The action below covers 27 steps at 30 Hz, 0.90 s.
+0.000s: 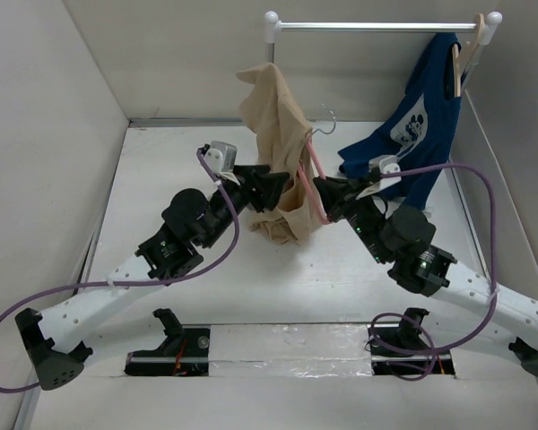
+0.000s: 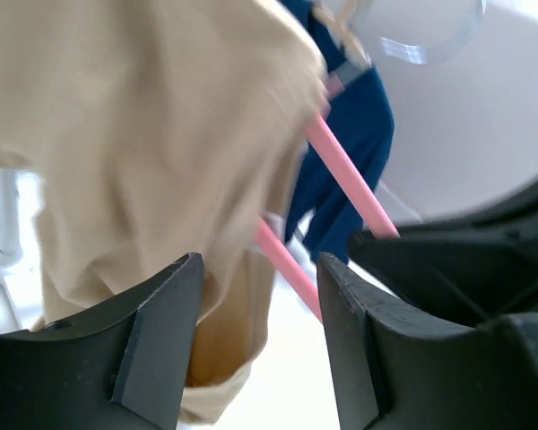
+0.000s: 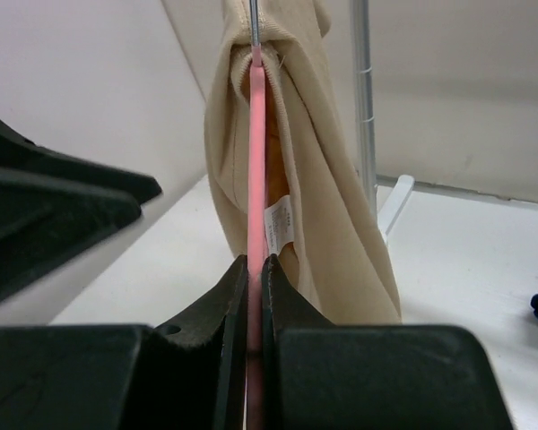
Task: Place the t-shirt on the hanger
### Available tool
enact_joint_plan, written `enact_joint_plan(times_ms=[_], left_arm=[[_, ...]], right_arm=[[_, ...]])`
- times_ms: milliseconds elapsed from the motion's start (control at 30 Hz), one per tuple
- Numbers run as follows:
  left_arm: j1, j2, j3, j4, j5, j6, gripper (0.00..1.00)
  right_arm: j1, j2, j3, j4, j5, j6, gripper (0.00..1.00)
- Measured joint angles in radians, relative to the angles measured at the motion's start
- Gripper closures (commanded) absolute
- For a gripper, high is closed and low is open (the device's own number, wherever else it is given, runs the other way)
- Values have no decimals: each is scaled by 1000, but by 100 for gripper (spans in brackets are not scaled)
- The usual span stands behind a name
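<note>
Tan cloth of the t-shirt [image 1: 271, 125] hangs bunched above the middle of the table [image 1: 251, 287], part-draped over the pink hanger [image 1: 317, 179]. Both arms reach inward with elbows raised, the left from 7 o'clock and the right from 5 o'clock, and their wrists meet at the garment. The right gripper [image 3: 254, 269] is clamped on the hanger's pink bar, fingers flat against it. The left gripper [image 2: 260, 340] has its jaws apart, with cloth and bar beyond the gap; I cannot tell whether a finger touches the cloth. Only the right wrist view shows a label [image 3: 280, 224] inside the neck; the metal hook [image 3: 253, 22] rises from the collar. The top view shows a dark blue shirt [image 1: 412, 116] at 2 o'clock. From above, the hanger's visible bar runs 12 to 6 o'clock, hook towards 12.
</note>
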Motion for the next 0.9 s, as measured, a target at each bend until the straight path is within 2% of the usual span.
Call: enact_joint_plan(times_ms=[133, 333, 500, 700, 800, 833, 900], left_arm=[[-1, 32, 117, -11, -60, -1, 49], [5, 163, 310, 17, -141, 2, 44], [26, 296, 443, -6, -154, 14, 48], [43, 386, 503, -61, -189, 18, 63], [62, 399, 503, -74, -192, 10, 79], [69, 400, 503, -76, -190, 8, 90], [77, 401, 504, -78, -188, 3, 97]], right_arm=[[-1, -73, -31, -4, -8, 30, 100], [-1, -114, -62, -24, -31, 67, 100], [-1, -117, -71, -50, -45, 85, 100], [-1, -117, -77, -60, -58, 99, 100], [-1, -116, -79, -63, -61, 100, 100], [-1, -115, -79, -63, -60, 100, 100], [-1, -114, -79, -62, -60, 100, 100]])
